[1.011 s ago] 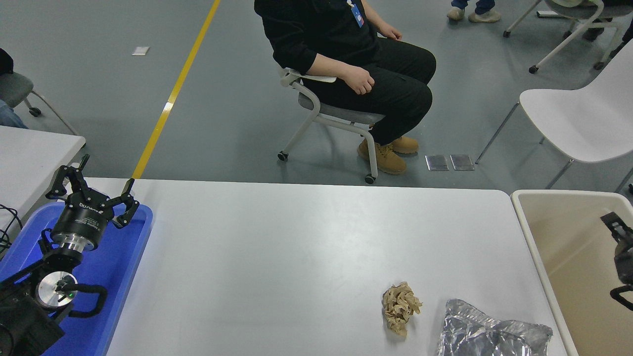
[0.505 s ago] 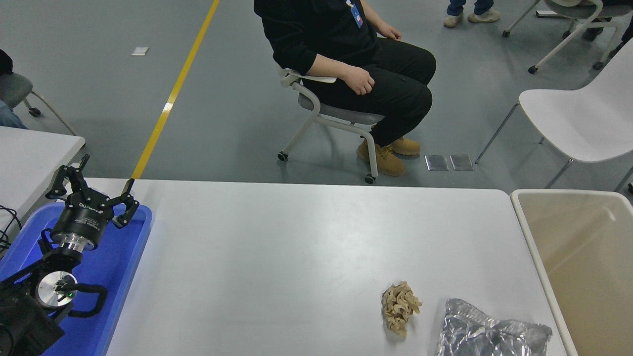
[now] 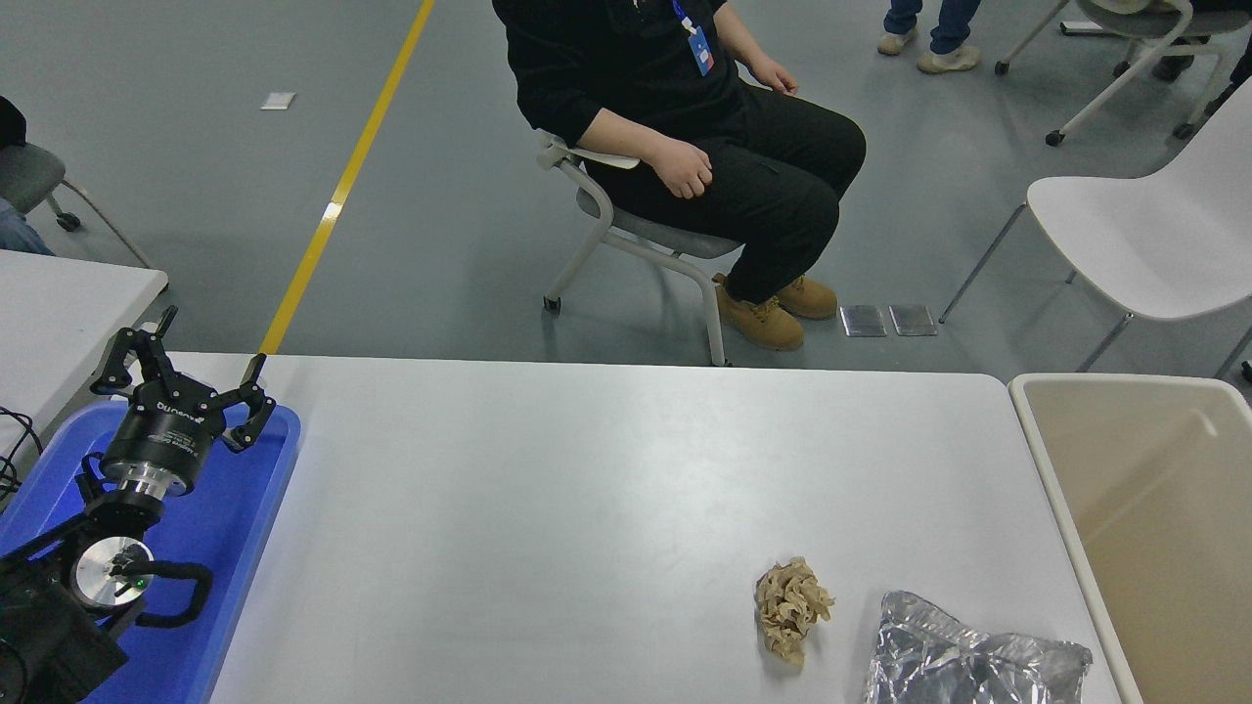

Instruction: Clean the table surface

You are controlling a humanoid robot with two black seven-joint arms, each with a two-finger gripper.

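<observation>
The wide, matte white rectangular table surface (image 3: 548, 508) fills the lower centre of the frame, its far edge running across the middle and its rounded far-right corner showing at the right. Toward the lower right of it lies a crumpled wad of tan-brown paper (image 3: 790, 606), and just to the right of that, apart from it, a wrinkled silver foil bag (image 3: 968, 660) reaches the bottom edge of the frame. Beside the table's right edge stands a beige plastic bin (image 3: 1061, 508) with a pale rim, open at the top.

At the lower left, the black left gripper (image 3: 186, 367) is parked above a blue plastic tray (image 3: 259, 518) that sits at the table's left end; its fingers are spread wide and hold nothing. The right gripper is out of the frame.

Beyond the far edge, at the top centre, a person in black clothes and tan boots (image 3: 704, 137) sits on a white-framed wheeled chair (image 3: 626, 235). A white moulded chair (image 3: 1144, 235) stands at the upper right.
</observation>
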